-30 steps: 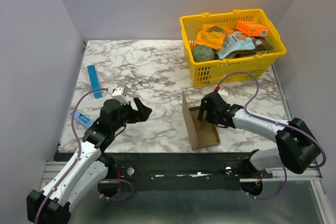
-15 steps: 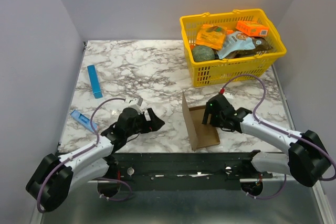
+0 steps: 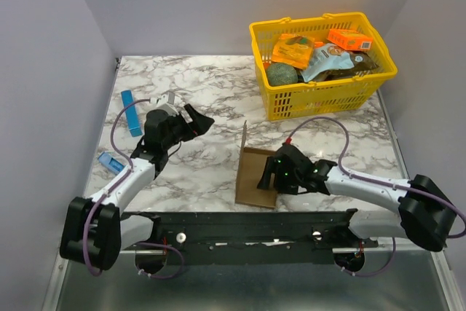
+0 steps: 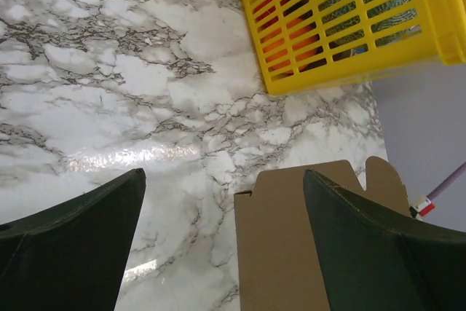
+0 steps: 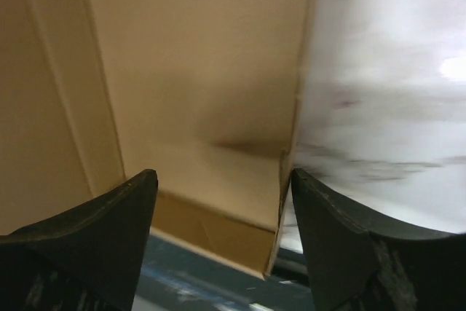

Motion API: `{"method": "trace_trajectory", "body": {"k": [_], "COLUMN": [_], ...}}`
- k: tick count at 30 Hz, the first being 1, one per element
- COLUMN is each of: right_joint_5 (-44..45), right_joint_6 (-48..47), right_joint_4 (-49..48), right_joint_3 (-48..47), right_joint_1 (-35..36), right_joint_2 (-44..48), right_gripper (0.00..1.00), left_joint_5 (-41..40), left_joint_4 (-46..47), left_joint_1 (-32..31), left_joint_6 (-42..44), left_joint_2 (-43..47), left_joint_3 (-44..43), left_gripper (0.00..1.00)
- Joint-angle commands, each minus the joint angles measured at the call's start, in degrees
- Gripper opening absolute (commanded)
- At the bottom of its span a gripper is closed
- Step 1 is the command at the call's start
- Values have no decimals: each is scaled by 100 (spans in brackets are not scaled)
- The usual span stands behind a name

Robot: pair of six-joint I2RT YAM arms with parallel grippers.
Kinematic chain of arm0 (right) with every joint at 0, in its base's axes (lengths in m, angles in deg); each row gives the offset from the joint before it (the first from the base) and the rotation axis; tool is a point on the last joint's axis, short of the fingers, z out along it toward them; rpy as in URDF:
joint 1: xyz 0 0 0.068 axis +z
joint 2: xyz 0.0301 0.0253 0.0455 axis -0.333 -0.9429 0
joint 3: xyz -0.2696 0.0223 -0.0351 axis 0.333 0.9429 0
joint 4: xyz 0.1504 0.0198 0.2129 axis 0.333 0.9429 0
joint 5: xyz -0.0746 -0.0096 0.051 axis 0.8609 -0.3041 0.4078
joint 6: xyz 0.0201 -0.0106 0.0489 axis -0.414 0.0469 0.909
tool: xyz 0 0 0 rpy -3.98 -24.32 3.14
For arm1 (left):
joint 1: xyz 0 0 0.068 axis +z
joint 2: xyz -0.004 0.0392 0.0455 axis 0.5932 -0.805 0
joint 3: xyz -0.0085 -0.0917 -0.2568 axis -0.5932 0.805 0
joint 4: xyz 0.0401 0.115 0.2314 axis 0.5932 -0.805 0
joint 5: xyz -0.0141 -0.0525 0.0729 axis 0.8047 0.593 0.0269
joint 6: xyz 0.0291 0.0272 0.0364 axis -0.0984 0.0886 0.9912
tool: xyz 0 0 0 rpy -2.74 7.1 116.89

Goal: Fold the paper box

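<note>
Grey walls close in a white marble-patterned worktop [image 3: 211,92] veined in dark grey. At its far right corner stands a yellow plastic basket [image 3: 320,96] with slotted walls, holding small orange printed boxes [image 3: 350,38], a round dark-green fruit [image 3: 282,74] and some crumpled packets. Near the left edge lies a thin blue strip [image 3: 131,113], and nearer the arm bases a smaller blue item [image 3: 111,162], too small to identify.

The paper box [image 3: 249,180], plain brown cardboard, sits at the near middle of the worktop, well apart from the basket. Most of it lies flat, while one panel along its left side stands upright on edge.

The right claw [image 3: 268,178] is low over the right part of the flat cardboard. In its wrist view the two dark fingers [image 5: 87,238] stand wide apart, with a creased brown panel between them and the panel's edge just beside the right-hand finger; the marble beyond is blurred. The claw is open and nothing is pinched in it.

The left claw [image 3: 198,123] hangs above bare marble to the left of the box, apart from it and pointing towards it. Its fingers [image 4: 80,238] are spread fully, so it is open and holds nothing. Between them its camera sees the marble, the upright cardboard panel with a rounded tab, and the basket's near wall.
</note>
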Motion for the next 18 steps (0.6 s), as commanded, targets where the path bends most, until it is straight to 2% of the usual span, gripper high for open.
{"method": "trace_trajectory", "body": {"k": [1,3,5,9,12,13,16,18], "right_joint_5": [-321,-417,-287,414,794,786,498,-98], "right_joint_6": [739,723,547,144,-935,-1809,-2771,-2977], "right_joint_4": [-1164,-1550,-1404,-1096,-1165,-1192,-1139,-1183], "right_joint_3": [-523,-890,-1234,-1210,-963,-1015,-1147,-1218], "right_joint_1": [489,656,823,850,833,815,465,-88], "right_joint_2": [-624,-942,-1197,-708,-162,-83,59,164], "right_gripper": [84,87,88,90,94,94,95,96], "left_joint_5": [431,414,134,-631,-861,-878,-467,469], "left_joint_4": [-7,-288,-630,-1378,-1906,-2037,-2486,-2697], "left_joint_1": [31,39,101,233,233,233,224,215], "left_joint_6": [414,703,871,1355,1487,1583,1855,2242], "left_joint_2": [-695,-845,-785,-31,627,822,1587,1973], "left_joint_3": [-615,-880,-1144,-1277,-1154,-1058,-917,-907], "left_gripper": [97,96,96,97,98,98,98,98]}}
